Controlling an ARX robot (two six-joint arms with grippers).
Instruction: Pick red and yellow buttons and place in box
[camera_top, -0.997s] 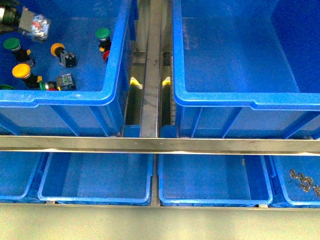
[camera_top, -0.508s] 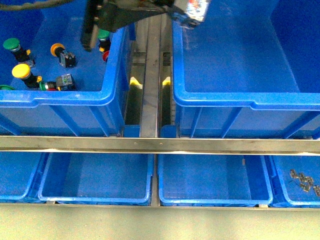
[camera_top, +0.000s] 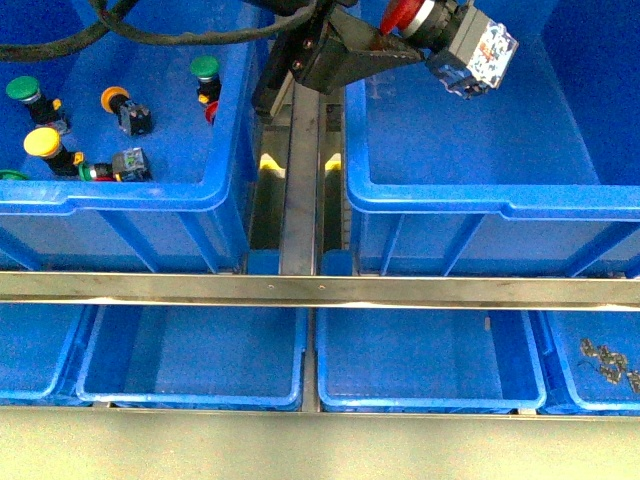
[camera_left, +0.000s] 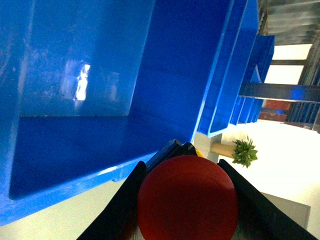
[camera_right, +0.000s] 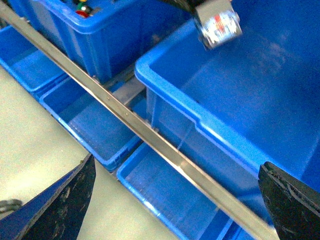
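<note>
My left gripper (camera_top: 408, 28) is shut on a red button (camera_top: 405, 12) with a grey blocky body (camera_top: 478, 48), held above the left part of the large empty blue box (camera_top: 500, 205). In the left wrist view the red cap (camera_left: 187, 197) sits between the black fingers (camera_left: 120, 210) over the box (camera_left: 100, 135). A yellow button (camera_top: 42, 142), an orange-capped button (camera_top: 115, 98) and a partly hidden red one (camera_top: 212, 108) lie in the left bin (camera_top: 120, 195). My right gripper (camera_right: 175, 210) is open and empty, above the shallow trays; it sees the held button's body (camera_right: 217, 22).
Green-capped buttons (camera_top: 22, 88) (camera_top: 205, 68) and a small switch block (camera_top: 130, 163) also lie in the left bin. A metal rail (camera_top: 320, 290) crosses in front of both bins. Shallow blue trays (camera_top: 190, 355) sit below it; the far-right tray holds small metal parts (camera_top: 608, 362).
My left gripper has carried the red button rightward from over the left bin, across the gap, to above the right box. The buttons left in the bin have not moved.
</note>
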